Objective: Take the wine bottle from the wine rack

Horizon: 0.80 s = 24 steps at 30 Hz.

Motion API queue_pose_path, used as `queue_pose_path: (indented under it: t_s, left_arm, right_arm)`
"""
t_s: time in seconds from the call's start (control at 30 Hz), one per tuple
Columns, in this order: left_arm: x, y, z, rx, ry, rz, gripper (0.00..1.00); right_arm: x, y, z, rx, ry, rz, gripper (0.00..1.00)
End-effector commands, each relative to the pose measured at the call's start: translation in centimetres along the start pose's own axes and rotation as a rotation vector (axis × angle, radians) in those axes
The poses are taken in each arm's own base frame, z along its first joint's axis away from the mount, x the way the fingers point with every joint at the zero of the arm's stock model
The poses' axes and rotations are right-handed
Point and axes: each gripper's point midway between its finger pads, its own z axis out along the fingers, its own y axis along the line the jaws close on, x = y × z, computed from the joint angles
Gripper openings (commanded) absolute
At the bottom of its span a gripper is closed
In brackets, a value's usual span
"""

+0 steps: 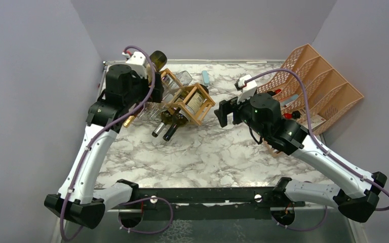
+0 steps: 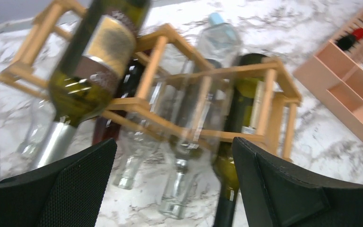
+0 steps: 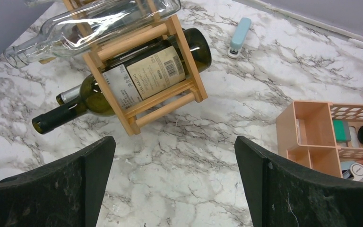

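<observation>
Dark green glass under a cream label: the wine bottle [image 3: 137, 80] is lying in the end cell of the tan wooden wine rack [image 3: 165, 109], and I am looking down on it past my right fingers [image 3: 75, 189]. Its long axis is running from the base, up and to the right in my right wrist view, to the neck, which is poking out of the frame down and to the left. My right fingers are hanging spread wide and holding nothing, just beside that end of the rack. My left fingers [image 2: 66, 189], equally spread and empty, are hovering over the rack on the neck side. I judge the left ones better placed for a pull along the axis. Clear bottles [image 3: 94, 21] are crowding the neighbouring cells. The marbled table [image 3: 184, 161] is lying bare beyond the necks, while the peach file organizer [image 3: 307, 125] is standing near my right side.
</observation>
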Motion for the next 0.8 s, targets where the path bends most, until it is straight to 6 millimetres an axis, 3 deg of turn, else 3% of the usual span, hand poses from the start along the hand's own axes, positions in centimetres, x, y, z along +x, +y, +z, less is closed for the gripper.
queue_pose_path:
  t_s: [0.0,0.17,0.3,0.67,0.77]
  left_arm:
    - [0.1,2.7,-0.1,-0.013,0.044,-0.028,0.99]
    - [0.3,2.9,0.9,0.002,0.064,-0.036,0.99]
    - [0.4,1.5,2.2,0.092,0.084,-0.039,0.99]
    - [2.4,0.1,7.3,0.219,0.203,-0.059,0.99]
    - [2.2,-0.4,8.4,0.261,0.208,-0.066,0.94]
  right_arm:
    - [0.4,0.9,0.1,-0.045,0.02,-0.024,0.99]
    - [1.5,1.1,0.2,-0.061,0.045,-0.029,0.99]
    - [1.9,1.9,0.6,-0.093,0.061,-0.025,0.99]
    - [2.5,2.4,1.1,-0.109,0.091,-0.019,0.99]
    - [2.7,2.3,1.2,-0.105,0.088,-0.02,0.99]
